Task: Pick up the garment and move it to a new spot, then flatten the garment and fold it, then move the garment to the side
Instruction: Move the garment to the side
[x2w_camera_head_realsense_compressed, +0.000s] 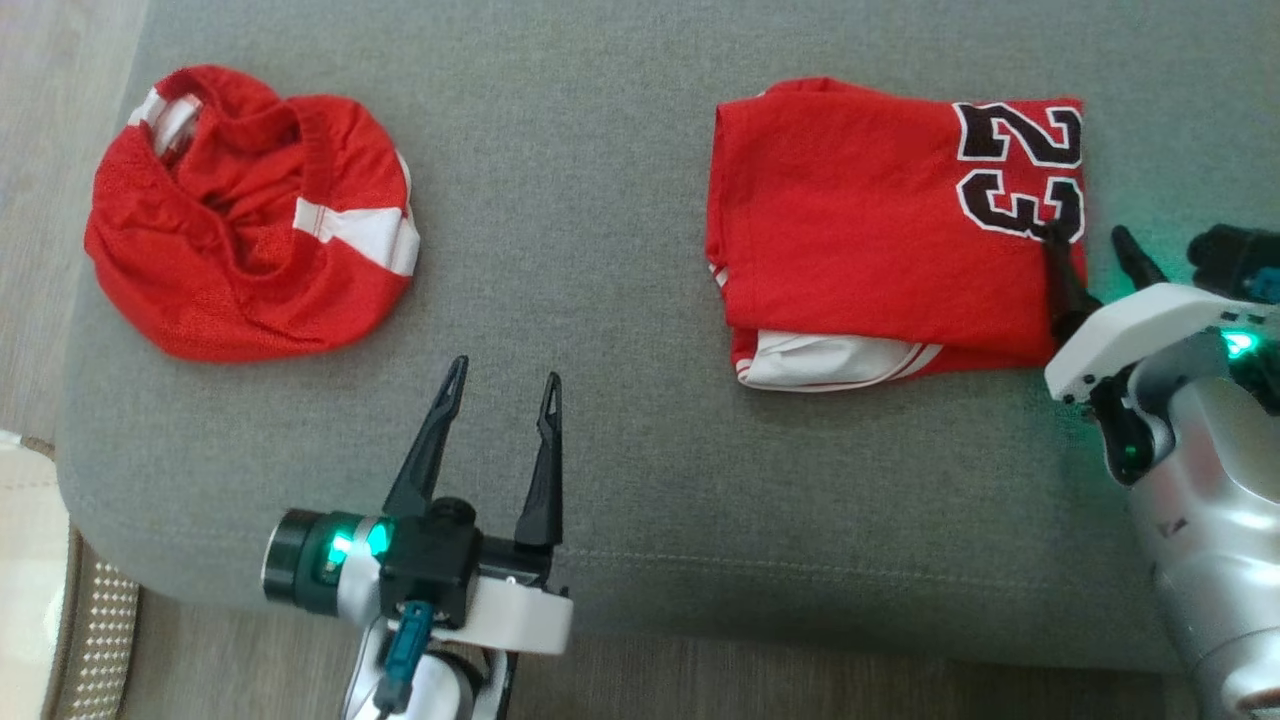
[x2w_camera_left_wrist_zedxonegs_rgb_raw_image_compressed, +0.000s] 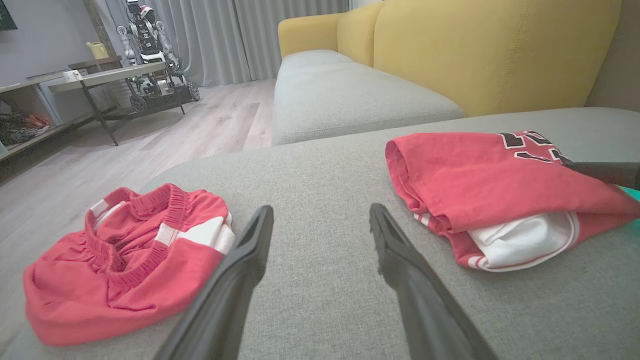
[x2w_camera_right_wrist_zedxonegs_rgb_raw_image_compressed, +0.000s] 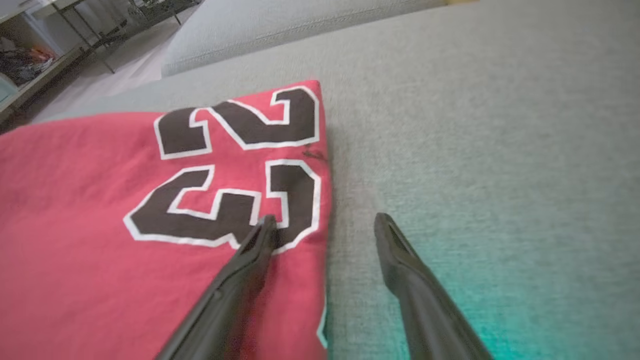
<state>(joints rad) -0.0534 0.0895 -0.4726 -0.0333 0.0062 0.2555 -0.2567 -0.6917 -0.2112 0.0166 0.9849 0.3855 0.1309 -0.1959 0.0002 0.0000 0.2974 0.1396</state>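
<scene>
Folded jersey (x2w_camera_head_realsense_compressed: 870, 240) lengthwise left-right, numerals (x2w_camera_head_realsense_compressed: 1020, 170) rightward

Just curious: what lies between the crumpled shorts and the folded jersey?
Bare grey cushion, with the open left gripper at its near edge, in the head view.

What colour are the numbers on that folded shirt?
Black numbers with white outlines on the red jersey, clearest in the right wrist view.

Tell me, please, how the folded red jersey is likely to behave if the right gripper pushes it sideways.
The folded jersey is thin cloth in loose layers, so it will probably flop rather than slide stiffly. Its white inner layer peeks out at the near edge, so a push may shear the layers apart. The woven cushion likely drags on it.
</scene>
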